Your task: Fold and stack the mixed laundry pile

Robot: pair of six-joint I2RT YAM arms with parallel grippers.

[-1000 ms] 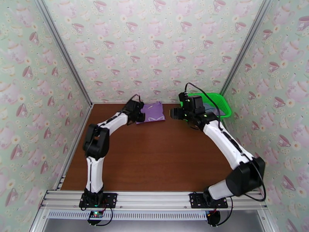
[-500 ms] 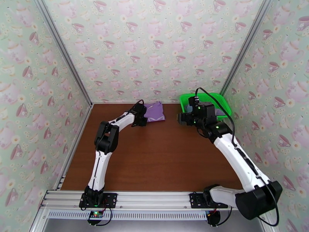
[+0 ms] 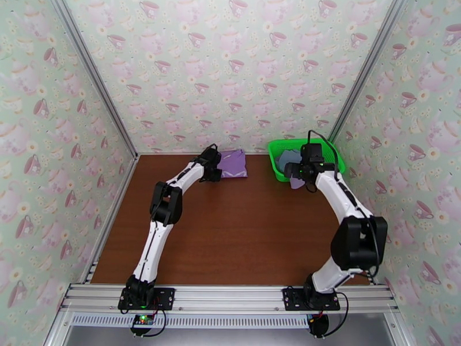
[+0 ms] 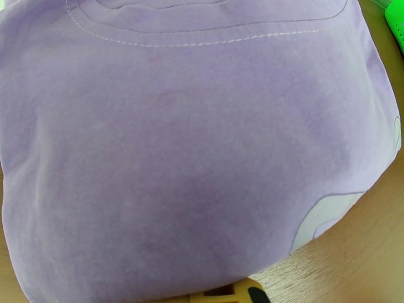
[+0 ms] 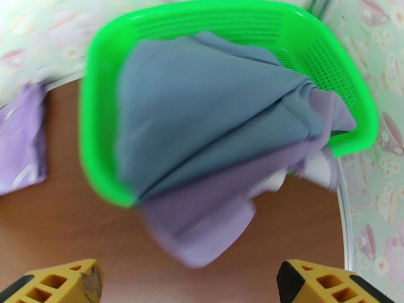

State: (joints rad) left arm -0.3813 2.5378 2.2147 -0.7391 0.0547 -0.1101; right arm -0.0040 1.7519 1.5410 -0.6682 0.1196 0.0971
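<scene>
Right claw (image 5: 192, 285) gapes empty just short of the green plastic mesh basket (image 5: 98, 122); left claw (image 3: 214, 171) is clamped closed at the folded bright purple shirt (image 3: 235, 164) by the back wall (image 3: 230, 70).
Brown wooden tabletop (image 3: 230, 237), teacup-papered walls; I see the pale lavender-grey garment (image 5: 202, 228) trailing over the basket's near rim toward the arms, dusty blue-grey garment (image 5: 202, 107) inside.

Bright, even, diffuse light; one view smeared.
Top view sharp, with faint soft shadows on the brown wooden desk (image 3: 230, 237). Right wrist view motion-blurred, worst along the rim of the bright green plastic mesh basket (image 5: 96, 147) and the edge of the pale lavender-grey garment (image 5: 202, 223). Left wrist view evenly lit; stitching on the bright purple shirt (image 4: 192, 147) crisp.
</scene>
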